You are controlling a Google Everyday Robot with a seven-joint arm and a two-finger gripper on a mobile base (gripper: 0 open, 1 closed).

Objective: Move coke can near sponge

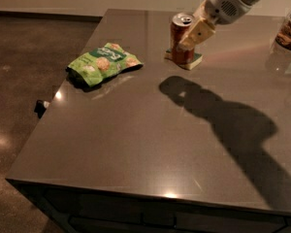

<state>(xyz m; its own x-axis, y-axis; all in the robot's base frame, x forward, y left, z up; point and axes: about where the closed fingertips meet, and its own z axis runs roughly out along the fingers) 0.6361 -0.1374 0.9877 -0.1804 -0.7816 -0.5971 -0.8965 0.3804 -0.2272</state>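
In the single camera view, a dark grey, glossy tabletop (136,144) fills most of the scene, with a brown polished floor seen to its left.

A small red cylindrical coke can (176,32) with white lettering and a silver top is seen upright at the far middle of the tabletop. It is gripped by the robot's two-finger gripper (188,39), which comes in from the upper right on a white arm (228,1). The jaws are closed on the coke can. One pale yellow finger (198,32) is laid across the can's right side, while the other is hidden behind the can.

A small rectangular sponge (195,60), dark green on top over a pale yellow base, lies directly beneath and behind the can's lower end. The can's bottom overlaps the sponge here, but the two are not touching. A dark shadow (218,115) of the can and arm is cast on the tabletop nearer and to the right, apart from the can's base.

A crinkly light-green snack bag (104,62) is seen lying flat to the left of the can, well apart from it, close to the left edge of the tabletop.

A clear glass jar (287,35) with brown contents is seen at the far right edge.
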